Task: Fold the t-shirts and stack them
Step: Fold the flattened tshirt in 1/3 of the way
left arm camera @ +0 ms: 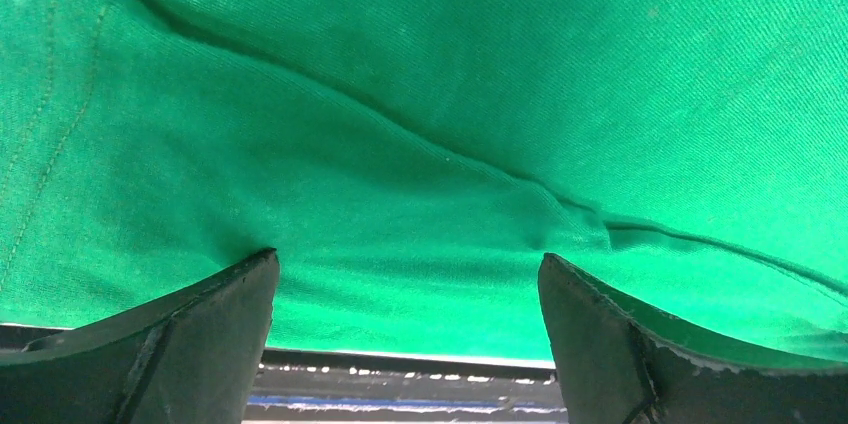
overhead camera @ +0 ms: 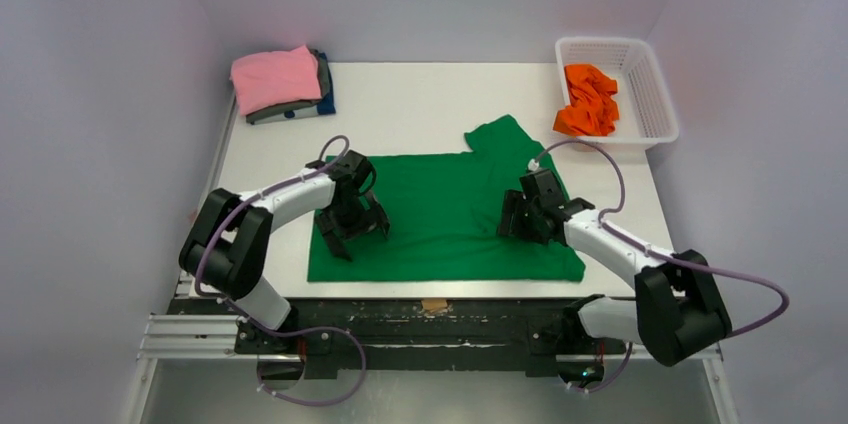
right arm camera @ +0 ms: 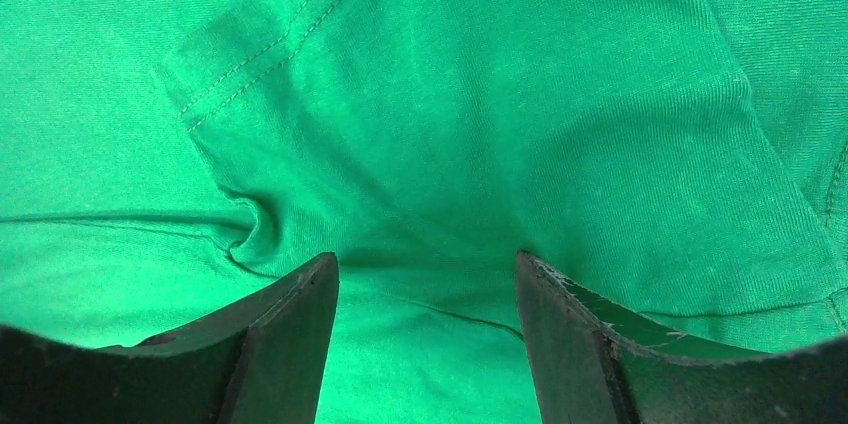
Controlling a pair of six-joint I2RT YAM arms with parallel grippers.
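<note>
Lighting: bright, even and diffuse, from overhead. The white table (overhead camera: 420,94) and pale walls (overhead camera: 100,144) show no glare.
Shadows: soft and short on the cloth under the jaws in the overhead view.
Left wrist view: green t-shirt (left arm camera: 450,94) is sharp ahead of the jaws, with the weave legible. A shaded band runs between the fingers (left arm camera: 180,344), whose edges are slightly soft.
Right wrist view: stitching is crisp ahead of the jaws, and the crease left of them is darkened.
Motion blur: none.

Dark tees (overhead camera: 325,92) mostly hidden under pink tee (overhead camera: 275,77), orange tees (overhead camera: 588,99) crumpled, count unclear
</note>
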